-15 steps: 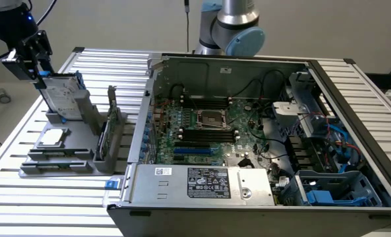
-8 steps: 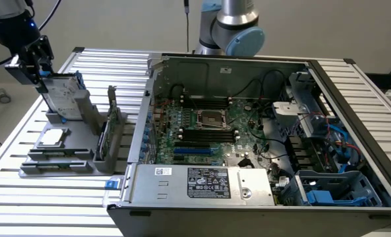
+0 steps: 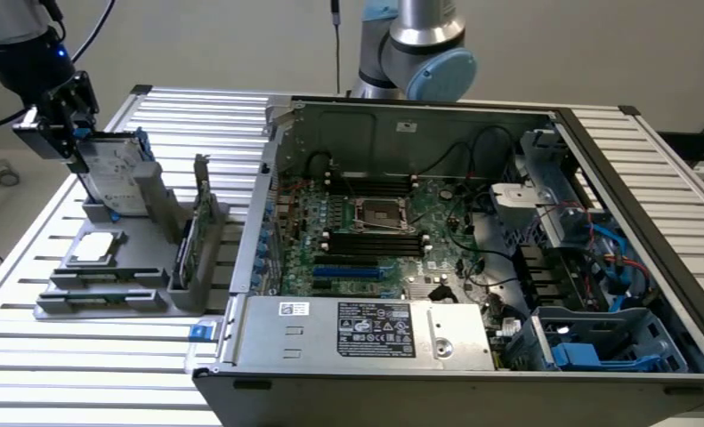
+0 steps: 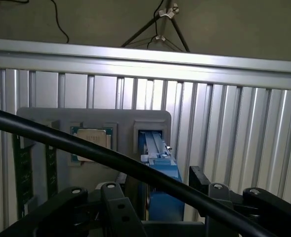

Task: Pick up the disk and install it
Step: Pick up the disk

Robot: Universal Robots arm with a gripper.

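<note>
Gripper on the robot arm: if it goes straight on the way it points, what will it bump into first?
Probably the disk, standing on edge in the gray holder. The open gripper points down at its top edge, though the gap is hard to judge.

Disk point(image 3: 112, 173): silver metal body, white printed label, blue carrier rails.
Hand point(image 3: 76, 142): black.
Holder point(image 3: 102, 294): plain mid-grey.
Chip point(image 3: 96, 249): silver lid on a green border.
Circuit card point(image 3: 188, 253): green.
Table point(image 3: 43, 356): bright silver aluminium, patterned with parallel ribs and dark slots.
Computer case point(image 3: 447, 391): dark grey outside, bare grey metal inside.
Motherboard point(image 3: 364, 240): green, with black and blue slots.
Power supply point(image 3: 364, 329): silver, bearing one white label and one black label with white print.
Drive cage point(image 3: 578, 356): blue plastic.
Arm joint point(image 3: 441, 76): silver with a pale blue cap.
Cable point(image 4: 86, 148): black.
</note>
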